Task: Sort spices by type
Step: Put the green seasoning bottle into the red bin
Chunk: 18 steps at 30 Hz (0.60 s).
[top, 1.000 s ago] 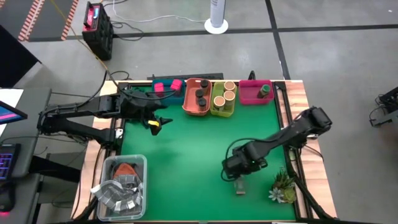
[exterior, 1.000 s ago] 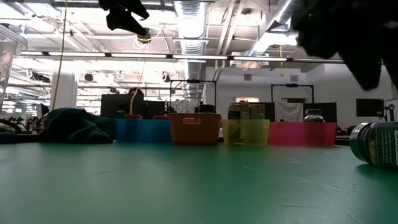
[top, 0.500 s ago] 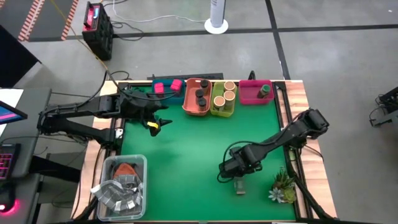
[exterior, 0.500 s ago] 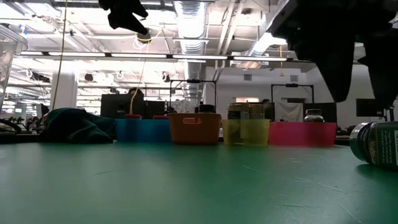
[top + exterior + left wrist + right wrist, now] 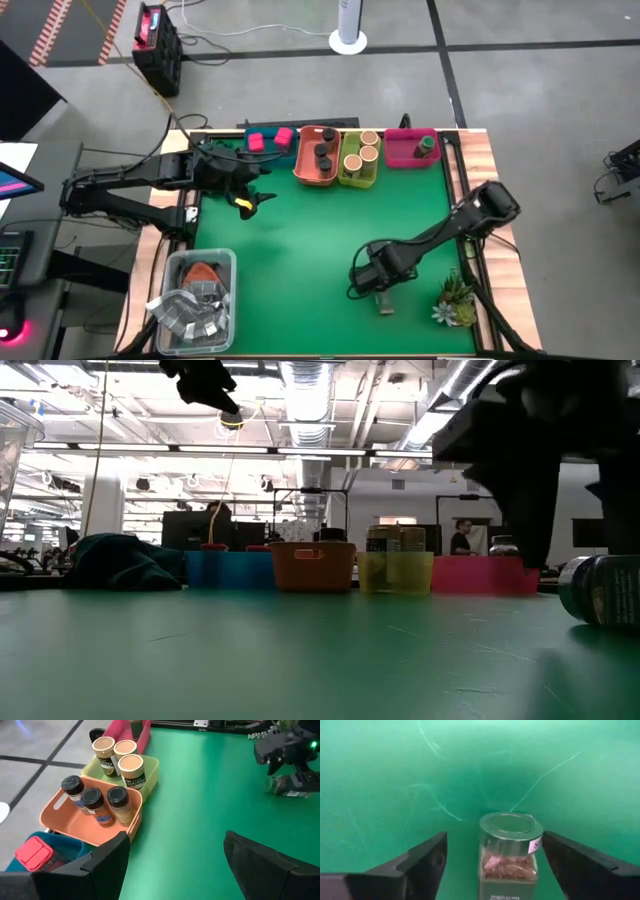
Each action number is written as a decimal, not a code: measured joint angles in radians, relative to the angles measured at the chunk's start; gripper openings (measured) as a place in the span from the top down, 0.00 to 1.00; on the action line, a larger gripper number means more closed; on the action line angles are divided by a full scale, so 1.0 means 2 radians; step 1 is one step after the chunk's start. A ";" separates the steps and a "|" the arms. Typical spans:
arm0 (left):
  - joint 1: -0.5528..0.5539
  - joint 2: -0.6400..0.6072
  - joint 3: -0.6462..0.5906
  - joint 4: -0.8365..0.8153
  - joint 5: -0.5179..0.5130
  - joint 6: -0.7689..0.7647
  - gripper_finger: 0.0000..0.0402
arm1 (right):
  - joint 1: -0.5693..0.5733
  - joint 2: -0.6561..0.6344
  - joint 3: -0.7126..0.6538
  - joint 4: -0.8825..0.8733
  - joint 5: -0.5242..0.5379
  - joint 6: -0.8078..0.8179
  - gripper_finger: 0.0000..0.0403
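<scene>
On the green bench [image 5: 300,250], a clear tub of grey packets [image 5: 195,295] sits at the near left and a leafy sprig [image 5: 455,298] at the near right, just right of the lying jar. Four trays line the far edge: blue [image 5: 268,145], orange [image 5: 316,168], yellow-green [image 5: 358,172] and pink [image 5: 405,152].

The right claw [image 5: 492,865] is spread wide, its fingers either side of a lying jar [image 5: 509,855] without touching it. The left claw [image 5: 250,197] hovers spread and empty near the blue tray.

The jar is clear, metal-lidded, with reddish contents, on its side near the sprig. Three dark-lidded jars [image 5: 92,800] stand in the orange tray, three tan-topped cylinders [image 5: 120,762] in the yellow-green, pink boxes [image 5: 268,139] in the blue.
</scene>
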 joint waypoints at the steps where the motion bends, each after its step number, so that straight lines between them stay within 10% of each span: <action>1: 0.000 0.000 0.000 0.000 0.000 0.000 0.24 | 0.000 0.005 0.000 0.004 -0.004 0.002 0.10; 9: 0.000 0.000 0.000 -0.015 -0.001 0.003 0.24 | 0.004 0.012 0.000 -0.008 -0.010 0.017 0.05; 18: 0.000 0.000 0.000 -0.019 0.000 0.006 0.24 | 0.010 0.012 -0.031 0.027 -0.011 0.015 0.22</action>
